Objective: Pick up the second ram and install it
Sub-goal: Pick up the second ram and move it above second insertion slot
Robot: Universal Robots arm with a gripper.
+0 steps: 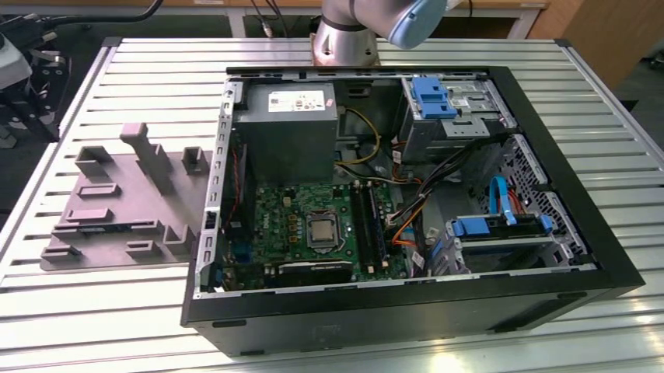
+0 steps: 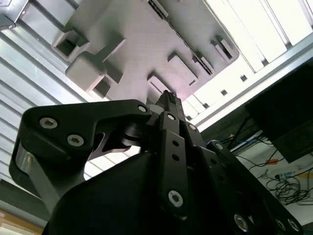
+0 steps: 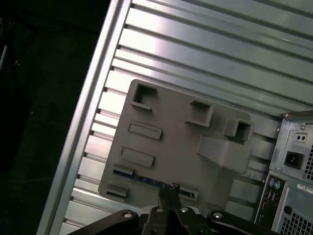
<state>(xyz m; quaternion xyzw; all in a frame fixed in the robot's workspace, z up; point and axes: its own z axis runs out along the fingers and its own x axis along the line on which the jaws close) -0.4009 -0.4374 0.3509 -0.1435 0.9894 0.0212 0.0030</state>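
The second ram (image 3: 142,178) is a thin dark blue stick lying in a slot along one edge of the grey fixture plate (image 3: 171,142). In the first wrist view my gripper (image 3: 169,189) hangs well above the plate, its tips lined up over the stick's middle without touching it. The fingers are pressed together with nothing between them. In the second wrist view the gripper (image 2: 168,98) points at the same plate (image 2: 146,44). In the exterior view the plate (image 1: 114,202) lies to the left of the open computer case (image 1: 415,311).
Inside the case lie the green motherboard (image 1: 301,225), the black memory slot rails (image 1: 365,217), a grey power supply (image 1: 285,128) and blue drive bays (image 1: 498,229). Everything rests on a slatted metal table (image 1: 104,311). The arm's base (image 1: 347,39) stands behind the case.
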